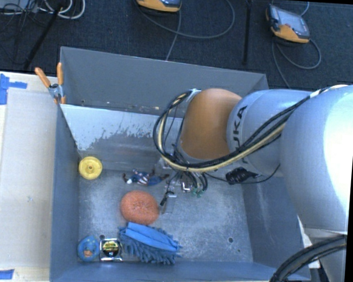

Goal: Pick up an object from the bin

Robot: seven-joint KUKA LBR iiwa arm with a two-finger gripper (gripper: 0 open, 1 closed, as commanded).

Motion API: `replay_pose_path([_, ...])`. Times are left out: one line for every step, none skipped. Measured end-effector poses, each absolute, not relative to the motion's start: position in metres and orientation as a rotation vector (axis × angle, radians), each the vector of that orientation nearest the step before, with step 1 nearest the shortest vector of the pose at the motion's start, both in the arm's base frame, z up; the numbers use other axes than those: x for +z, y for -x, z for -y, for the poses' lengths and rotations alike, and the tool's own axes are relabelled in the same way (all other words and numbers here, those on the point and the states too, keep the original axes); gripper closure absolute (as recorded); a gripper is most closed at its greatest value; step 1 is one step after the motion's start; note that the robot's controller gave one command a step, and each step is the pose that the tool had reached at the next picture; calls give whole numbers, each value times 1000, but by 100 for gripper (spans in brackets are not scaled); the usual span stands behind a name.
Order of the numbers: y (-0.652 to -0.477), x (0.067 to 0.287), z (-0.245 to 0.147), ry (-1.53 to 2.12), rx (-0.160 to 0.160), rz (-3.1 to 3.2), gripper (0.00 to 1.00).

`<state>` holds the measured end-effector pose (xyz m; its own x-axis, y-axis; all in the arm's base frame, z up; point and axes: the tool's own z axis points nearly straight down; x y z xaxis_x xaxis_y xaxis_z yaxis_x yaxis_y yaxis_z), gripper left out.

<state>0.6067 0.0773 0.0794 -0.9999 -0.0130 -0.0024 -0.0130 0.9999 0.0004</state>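
Observation:
My gripper (167, 197) hangs below the orange cover near the middle of the bin, low over the floor. Just to its left lies a rough orange-red ball (139, 207), very close to the gripper's tip. A small blue and white toy piece (139, 178) lies on the floor just up and left of the gripper. I see nothing held in the gripper.
A yellow round cap-like thing (90, 167) sits at the left wall. Along the front wall lie a blue fringed duster (150, 243), a yellow and black tape measure (111, 248) and a blue round thing (87, 248). The arm covers the bin's right back part.

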Motion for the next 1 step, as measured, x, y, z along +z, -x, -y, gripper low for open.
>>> replay_pose_path([-608,76,-103,84,0,-3138,0])
